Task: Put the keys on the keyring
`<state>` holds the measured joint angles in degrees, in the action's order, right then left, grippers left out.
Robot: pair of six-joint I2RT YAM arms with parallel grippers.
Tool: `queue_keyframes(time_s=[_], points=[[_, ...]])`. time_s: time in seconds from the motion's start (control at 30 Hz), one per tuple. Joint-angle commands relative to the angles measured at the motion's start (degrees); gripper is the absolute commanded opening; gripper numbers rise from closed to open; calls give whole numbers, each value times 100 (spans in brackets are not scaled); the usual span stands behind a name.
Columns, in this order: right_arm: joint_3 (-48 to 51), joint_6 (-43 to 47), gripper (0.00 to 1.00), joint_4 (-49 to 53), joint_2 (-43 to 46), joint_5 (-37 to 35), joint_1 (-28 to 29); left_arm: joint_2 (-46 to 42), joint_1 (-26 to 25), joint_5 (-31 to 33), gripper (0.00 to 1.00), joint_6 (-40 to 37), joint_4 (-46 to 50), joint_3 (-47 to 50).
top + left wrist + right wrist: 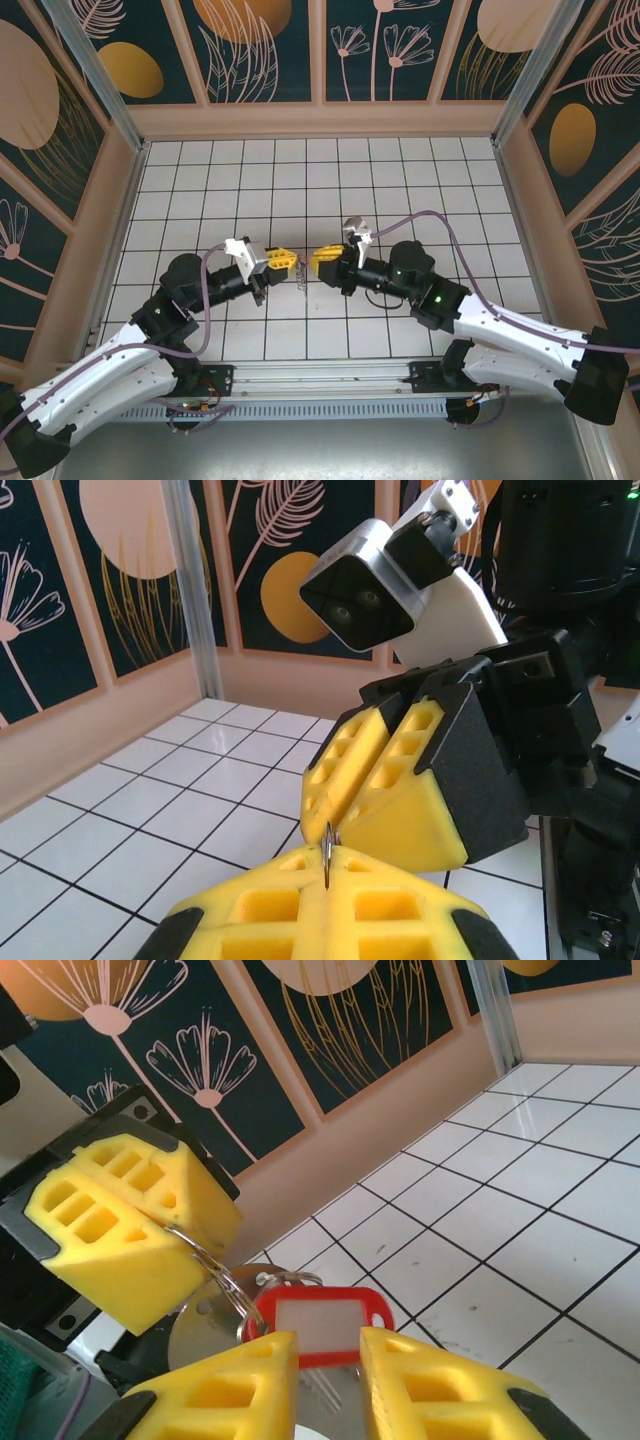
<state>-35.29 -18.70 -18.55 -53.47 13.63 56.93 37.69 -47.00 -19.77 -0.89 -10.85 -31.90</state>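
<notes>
The left gripper (285, 260) is pressed tight on the keyring (215, 1272), with the thin wire pinched edge-on between its yellow pads (260, 910). The right gripper (328, 1345) faces it almost nose to nose, jaws slightly parted. The key's red tag (318, 1322) sits in that gap, though whether it touches either side I cannot tell. A round silvery metal piece (198, 1328) hangs just behind the tag. Both grippers hover over the white tiled floor (400, 180) mid-table, with the patterned walls (260, 45) well apart from them.
</notes>
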Motion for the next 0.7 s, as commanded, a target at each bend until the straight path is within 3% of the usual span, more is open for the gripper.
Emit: queue_keyframes(time_s=[0.0, 0.17, 0.37, 0.53, 0.67], points=[[-88, 465, 28, 294, 200, 152, -24, -60, 2, -274, 0, 124, -294, -146], [-392, 1198, 31, 622, 443, 266, 135, -122, 4, -651, 0, 217, -296, -275], [-495, 1845, 40, 149, 618, 525, 356, -131, 2, -1236, 0, 539, -633, -361], [-574, 1961, 40, -185, 300, 901, 365, 51, 1, -1653, 0, 643, -569, -519], [-669, 2087, 34, -112, 194, 931, 392, 63, 4, -1774, 0, 687, -637, -506]])
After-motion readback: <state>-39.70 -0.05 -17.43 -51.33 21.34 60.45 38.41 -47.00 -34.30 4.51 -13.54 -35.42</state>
